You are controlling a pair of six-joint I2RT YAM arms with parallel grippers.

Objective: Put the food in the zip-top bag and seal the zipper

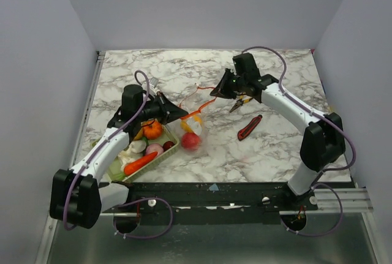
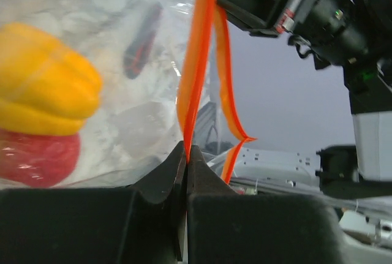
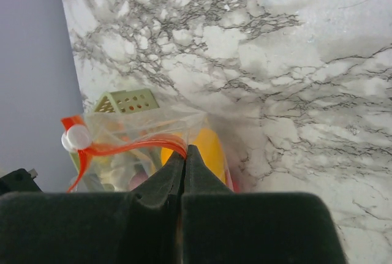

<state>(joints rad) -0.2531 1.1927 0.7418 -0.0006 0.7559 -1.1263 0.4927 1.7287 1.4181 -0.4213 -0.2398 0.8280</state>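
Note:
The zip-top bag (image 1: 195, 132) lies beside the basket, with a yellow piece (image 2: 43, 86) and a red piece (image 2: 35, 157) of food inside. My left gripper (image 1: 184, 113) is shut on the orange zipper (image 2: 197, 62), and the strip runs up from between its jaws (image 2: 185, 151). My right gripper (image 1: 214, 94) is shut on the zipper (image 3: 131, 146) too, next to the yellow food (image 3: 211, 147). A white slider (image 3: 76, 137) sits at the strip's far end. More food stays in the basket: an orange pumpkin (image 1: 153, 129), a carrot (image 1: 141, 163) and white and pink pieces.
The pale green mesh basket (image 1: 164, 152) stands at the front left under my left arm. A red-and-black utility knife (image 1: 249, 127) lies right of the bag. A small dark tool (image 1: 240, 103) lies below my right gripper. Grey walls close in three sides.

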